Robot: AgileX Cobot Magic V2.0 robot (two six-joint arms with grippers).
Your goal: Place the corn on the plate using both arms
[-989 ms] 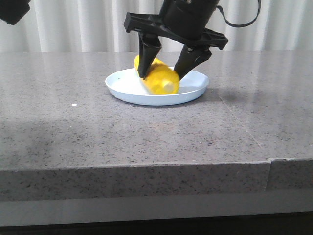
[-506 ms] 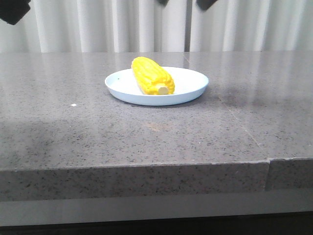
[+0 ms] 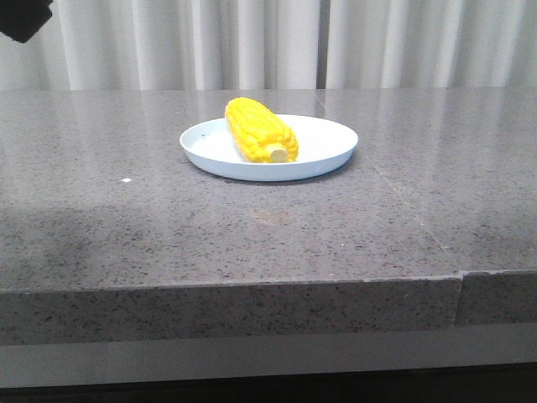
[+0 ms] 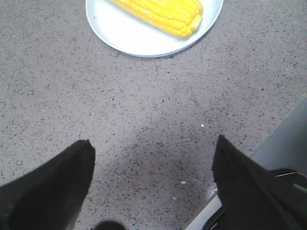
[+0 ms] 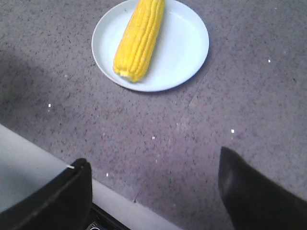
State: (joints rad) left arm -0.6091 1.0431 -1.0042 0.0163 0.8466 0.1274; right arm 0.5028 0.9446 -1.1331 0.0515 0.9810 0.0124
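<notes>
While the corn (image 3: 261, 130) is being carried flat on the plate (image 3: 327, 151), nothing is being gripped by either tool. The cob is seen lying left of the plate's centre in the front view, its pale stub end pointing toward about 5 o'clock, near the front rim, and its tapered end toward 11 o'clock. The plate is being supported by the grey speckled bench (image 3: 168, 235), roughly mid-bench and a bit toward the far side, with pale curtains (image 3: 252, 42) hanging behind.

The left tool (image 4: 153, 187) is being held released, fingers spread wide over bare bench, well apart from the plate. Same deal with the right tool (image 5: 153, 191): it's being held spread open, well clear of the plate, above the bench's front edge. A dark bit of arm (image 3: 23, 17) is being caught at the front view's 10 o'clock corner.
</notes>
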